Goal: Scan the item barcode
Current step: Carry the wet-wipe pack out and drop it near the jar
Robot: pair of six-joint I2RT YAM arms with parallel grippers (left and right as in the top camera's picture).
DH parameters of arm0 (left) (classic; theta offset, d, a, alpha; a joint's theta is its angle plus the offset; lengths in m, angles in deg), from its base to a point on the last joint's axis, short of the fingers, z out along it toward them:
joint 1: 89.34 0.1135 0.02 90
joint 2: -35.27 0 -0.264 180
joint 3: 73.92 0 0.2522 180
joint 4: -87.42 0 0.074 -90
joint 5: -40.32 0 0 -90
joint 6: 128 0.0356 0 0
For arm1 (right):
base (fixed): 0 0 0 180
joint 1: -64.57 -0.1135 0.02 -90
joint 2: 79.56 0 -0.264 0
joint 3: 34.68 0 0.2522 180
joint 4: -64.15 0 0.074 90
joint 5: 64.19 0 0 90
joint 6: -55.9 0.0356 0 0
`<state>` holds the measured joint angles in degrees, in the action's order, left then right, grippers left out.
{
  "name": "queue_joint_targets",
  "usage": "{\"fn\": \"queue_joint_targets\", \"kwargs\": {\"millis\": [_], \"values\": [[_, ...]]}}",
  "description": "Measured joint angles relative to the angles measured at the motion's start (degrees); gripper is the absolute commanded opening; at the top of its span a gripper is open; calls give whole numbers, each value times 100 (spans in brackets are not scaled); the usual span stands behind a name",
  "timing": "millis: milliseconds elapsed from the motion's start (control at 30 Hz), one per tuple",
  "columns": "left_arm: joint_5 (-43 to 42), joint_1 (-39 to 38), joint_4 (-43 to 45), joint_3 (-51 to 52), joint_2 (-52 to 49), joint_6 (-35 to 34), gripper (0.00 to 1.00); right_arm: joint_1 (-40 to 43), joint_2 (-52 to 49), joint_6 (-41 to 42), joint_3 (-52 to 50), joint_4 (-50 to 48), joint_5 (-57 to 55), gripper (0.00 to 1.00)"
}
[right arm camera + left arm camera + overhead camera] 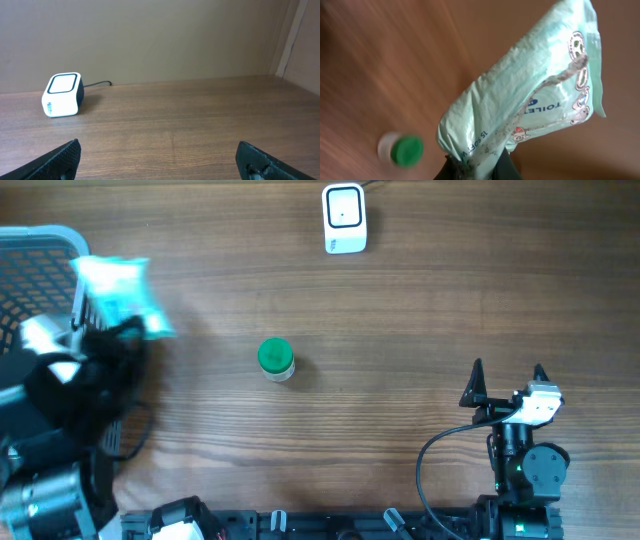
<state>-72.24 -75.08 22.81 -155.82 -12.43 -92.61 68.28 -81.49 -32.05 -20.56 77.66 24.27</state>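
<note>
A pale green tissue packet (pixel 118 292) hangs in the air at the far left, beside the basket, with my left gripper (pixel 105 338) shut on its lower end. In the left wrist view the packet (pixel 530 95) fills the frame, pinched at the bottom between the dark fingers (pixel 507 167). The white barcode scanner (pixel 344 218) stands at the table's far edge; the right wrist view shows the scanner (pixel 62 94) at left. My right gripper (pixel 508 373) rests open at the lower right, nothing between its fingers (pixel 62 157).
A small jar with a green lid (pixel 275 359) stands mid-table, also blurred in the left wrist view as the green lid (pixel 406 150). A dark mesh basket (pixel 35 275) occupies the left edge. The scanner's cable (pixel 97 84) runs back toward the wall.
</note>
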Motion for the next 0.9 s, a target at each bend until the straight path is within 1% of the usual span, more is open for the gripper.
{"fn": "queue_joint_targets", "kwargs": {"millis": [100, 167, 200, 300, 400, 467, 633, 767, 900], "values": [[103, -997, -39, -2, -236, 2, 4, 0, 0, 0, 0, 0, 0, 100], [284, -1777, -44, -2, -505, 2, 4, 0, 0, 0, 0, 0, 0, 100], [385, -2041, -37, 0, -627, 2, 4, 0, 0, -2, 0, 0, 2, 100], [920, -3097, -33, -2, -1220, 2, 4, 0, 0, -2, 0, 0, 2, 100], [1252, -3823, 33, 0, -1827, 2, 4, 0, 0, 0, 0, 0, 2, 100], [1419, -4402, 221, 2, -2465, 2, 4, 0, 0, 0, 0, 0, 2, 100], [1547, -5283, 756, 0, -3764, 2, 4, 0, 0, 0, 0, 0, 0, 100], [1556, -5648, 1058, 0, -4673, 4, 4, 0, 0, 0, 0, 0, 2, 100], [1613, -5923, 1226, 0, -5248, 48, 4, 0, 0, -2, 0, 0, 2, 99]]}}
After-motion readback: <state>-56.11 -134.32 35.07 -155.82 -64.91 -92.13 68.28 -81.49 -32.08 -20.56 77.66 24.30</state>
